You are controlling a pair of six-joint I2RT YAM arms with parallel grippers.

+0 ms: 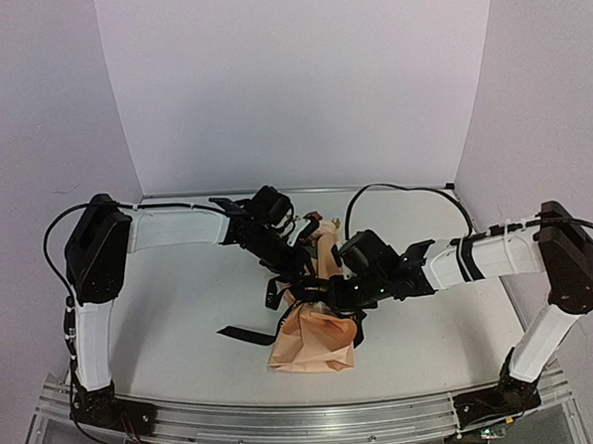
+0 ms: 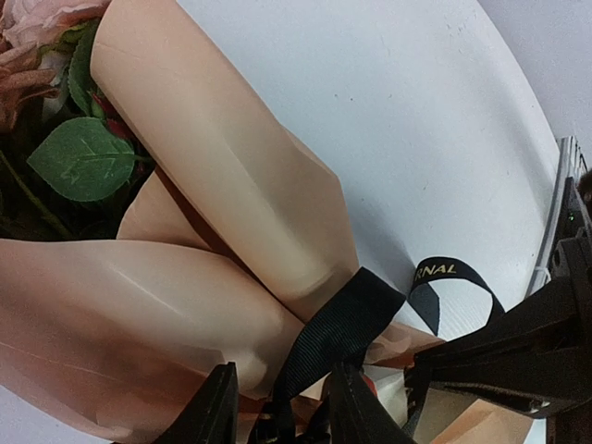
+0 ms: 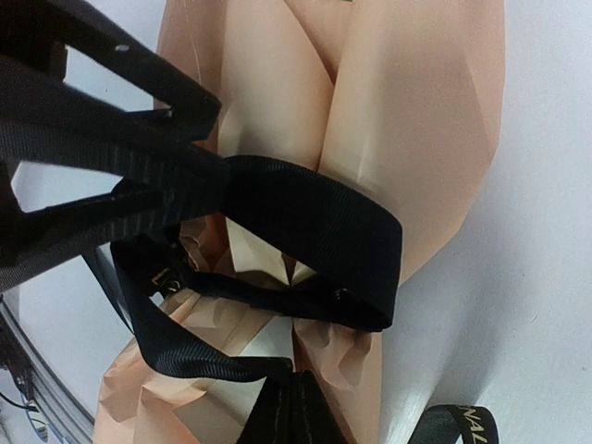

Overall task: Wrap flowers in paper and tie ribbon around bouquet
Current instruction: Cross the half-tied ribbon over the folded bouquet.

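The bouquet lies on the table: a tan-peach paper (image 1: pixel 313 342) cone with the flowers (image 1: pixel 315 224) at its far end. Pink blooms and green leaves (image 2: pixel 81 157) show past the paper (image 2: pixel 231 166) rim. The black ribbon (image 3: pixel 314 222) loops around the cone's pinched waist, and one tail (image 1: pixel 245 334) trails left on the table. My left gripper (image 2: pixel 282 377) is open over the waist, with a ribbon (image 2: pixel 342 324) strand running up between its fingers. My right gripper (image 3: pixel 298 379) is shut on another ribbon strand just below the loop. Both grippers (image 1: pixel 320 290) crowd the waist and hide it from above.
White backdrop walls (image 1: pixel 299 83) close in the table at the back and sides. A metal rail (image 1: pixel 287 423) runs along the near edge. A gold-lettered ribbon end (image 2: pixel 449 273) lies on the table beside the cone. The right arm's body (image 2: pixel 504 361) sits close to my left fingers.
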